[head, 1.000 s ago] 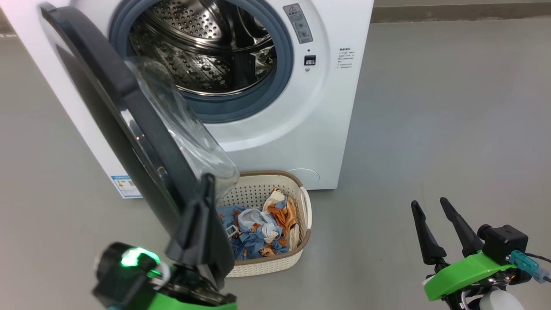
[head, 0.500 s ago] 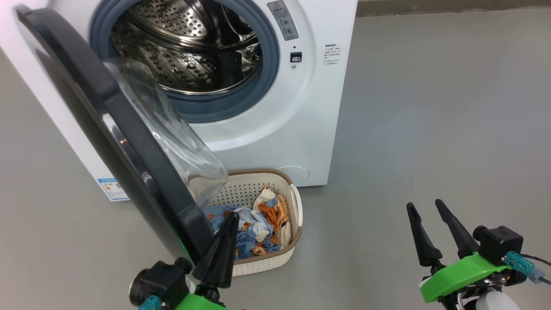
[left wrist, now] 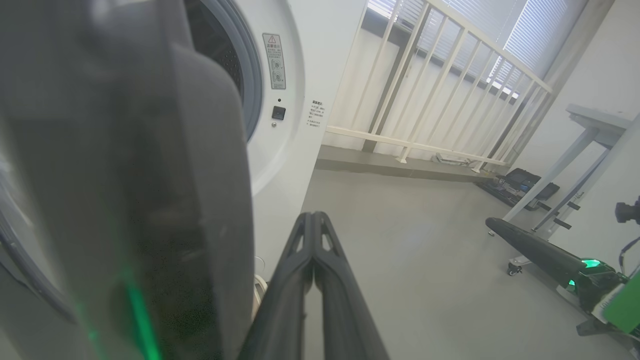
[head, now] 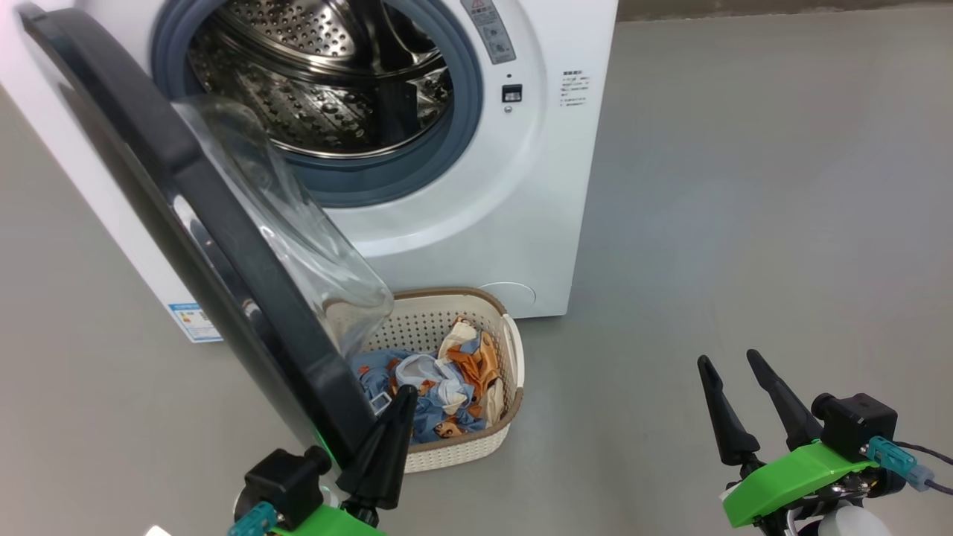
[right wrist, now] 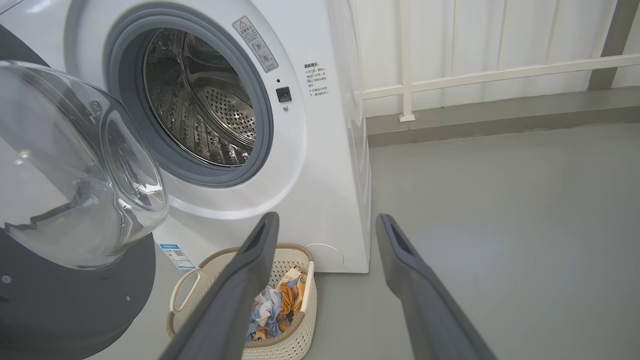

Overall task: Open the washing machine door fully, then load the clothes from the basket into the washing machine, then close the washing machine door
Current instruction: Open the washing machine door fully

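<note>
The white washing machine (head: 476,223) stands with its steel drum (head: 320,82) exposed. The washing machine door (head: 186,193), black-rimmed with a clear glass bowl (head: 283,223), swings out toward me. Below it sits the cream basket (head: 514,357) holding blue and orange clothes (head: 439,387). My left gripper (head: 406,394) is shut on nothing, fingers pointing up just right of the door's lower rim; in the left wrist view the left gripper (left wrist: 312,216) has the door rim (left wrist: 125,175) close on its left. My right gripper (head: 728,359) hangs open over bare floor, far right of the basket (right wrist: 295,330).
Grey floor (head: 744,186) stretches to the right of the machine. A white railing (left wrist: 425,100) runs behind it. At the far right stand a pale table leg (left wrist: 560,170) on a caster and dark items (left wrist: 520,182) on the floor by the wall.
My left gripper has slid right and down, from in front of the door's lower rim to beside its edge. The head camera has shifted a little. The right gripper has held its place.
</note>
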Controlling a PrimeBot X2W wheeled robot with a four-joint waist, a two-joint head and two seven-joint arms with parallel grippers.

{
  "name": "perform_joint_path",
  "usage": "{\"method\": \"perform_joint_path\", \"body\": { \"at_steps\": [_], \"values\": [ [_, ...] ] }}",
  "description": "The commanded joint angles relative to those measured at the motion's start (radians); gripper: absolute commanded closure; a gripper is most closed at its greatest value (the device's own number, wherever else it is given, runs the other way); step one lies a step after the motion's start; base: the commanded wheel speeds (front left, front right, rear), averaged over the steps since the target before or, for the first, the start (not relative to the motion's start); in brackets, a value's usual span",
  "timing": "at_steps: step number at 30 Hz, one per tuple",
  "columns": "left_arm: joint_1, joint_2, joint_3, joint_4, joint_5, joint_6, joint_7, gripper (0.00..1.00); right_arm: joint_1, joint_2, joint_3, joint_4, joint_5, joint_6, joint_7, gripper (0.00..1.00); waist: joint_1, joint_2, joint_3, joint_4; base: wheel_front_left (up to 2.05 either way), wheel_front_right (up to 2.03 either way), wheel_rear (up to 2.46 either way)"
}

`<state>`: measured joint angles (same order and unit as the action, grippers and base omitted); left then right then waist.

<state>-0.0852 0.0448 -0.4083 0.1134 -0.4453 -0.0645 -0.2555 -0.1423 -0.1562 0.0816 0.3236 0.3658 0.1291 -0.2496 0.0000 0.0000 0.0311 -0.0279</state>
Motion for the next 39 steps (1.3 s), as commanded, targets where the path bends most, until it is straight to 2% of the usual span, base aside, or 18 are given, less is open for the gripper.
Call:
{"method": "perform_joint_path", "body": {
  "at_steps": [1, 7, 21, 27, 39],
  "values": [
    [-0.041, 0.005, 0.053, -0.003, -0.002, 0.013, -0.006, 1.0, -0.026, -0.007, 0.025, -0.018, 0.006, 0.002, -0.012, 0.0, 0.0, 0.0, -0.003, 0.016, 0.0, 0.0, 0.0],
    [-0.03, 0.005, 0.085, 0.0, 0.014, 0.011, -0.006, 1.0, -0.019, -0.006, 0.028, -0.012, 0.008, 0.002, -0.012, 0.0, 0.0, 0.0, -0.013, 0.05, 0.0, 0.0, 0.0],
    [0.026, 0.013, 0.117, -0.013, 0.044, 0.006, -0.006, 1.0, -0.004, 0.001, 0.041, 0.0, 0.008, 0.002, -0.012, 0.0, 0.0, 0.0, -0.028, 0.173, 0.0, 0.0, 0.0],
    [0.029, 0.025, 0.138, -0.017, 0.038, 0.024, -0.003, 1.0, -0.008, -0.003, 0.038, 0.002, 0.007, 0.002, -0.012, 0.0, 0.0, 0.0, -0.026, 0.223, 0.0, 0.0, 0.0],
    [0.021, 0.097, 0.21, -0.039, 0.024, 0.068, 0.046, 1.0, -0.009, 0.012, 0.033, 0.008, 0.007, 0.002, -0.012, 0.0, 0.0, 0.0, -0.018, 0.314, 0.0, 0.0, 0.0]
  ]
}}
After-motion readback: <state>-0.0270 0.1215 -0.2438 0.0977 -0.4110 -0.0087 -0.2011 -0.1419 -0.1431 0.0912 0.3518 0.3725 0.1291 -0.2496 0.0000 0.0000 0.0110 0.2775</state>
